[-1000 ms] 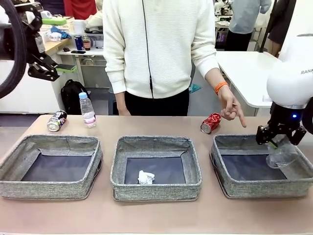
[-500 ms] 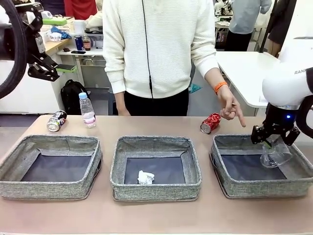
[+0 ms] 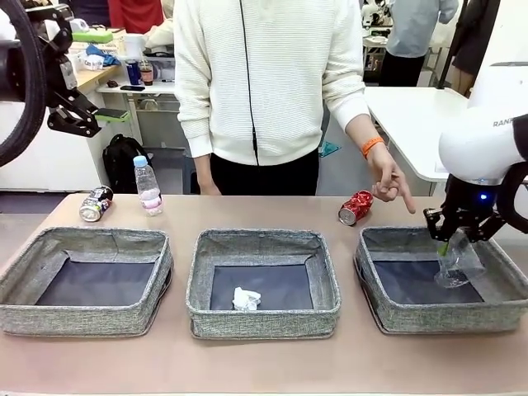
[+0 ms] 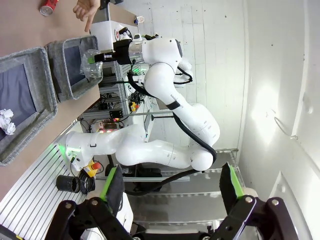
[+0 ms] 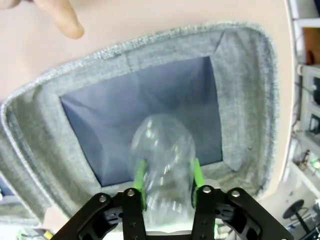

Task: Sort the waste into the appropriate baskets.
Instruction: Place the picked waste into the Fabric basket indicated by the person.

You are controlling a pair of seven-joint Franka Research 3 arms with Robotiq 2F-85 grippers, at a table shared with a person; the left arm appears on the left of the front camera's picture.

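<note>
Right pincer (image 5: 167,170) is over the right basket (image 3: 371,276), and the clear plastic cup (image 3: 456,264) sits tilted between its green pads, low inside the basket walls and just above the dark bottom. In the right wrist view the cup is a blur with a pad on each flank. Clamped or let go? I cannot tell. Either way, this is the drop-off step for the cup.

Left pincer (image 4: 170,182) is up high on the left, fingers spread wide with nothing between them.

The crumpled paper ball (image 3: 245,299) lies in the middle basket (image 3: 264,318). The left basket (image 3: 82,318) has nothing in it. Along the far side of the table (image 3: 264,363) there is more to sort: the crushed red can (image 3: 355,207) just beyond the right basket, and the dark can (image 3: 96,204) and small bottle (image 3: 148,186) far left. The person's hand (image 3: 388,183) hangs beside the red can, one finger pointing down.

Next call, as I read it: get the cup fully free, lift the right pincer clear of the soft wall, then go for the red can, minding that hand close by.
</note>
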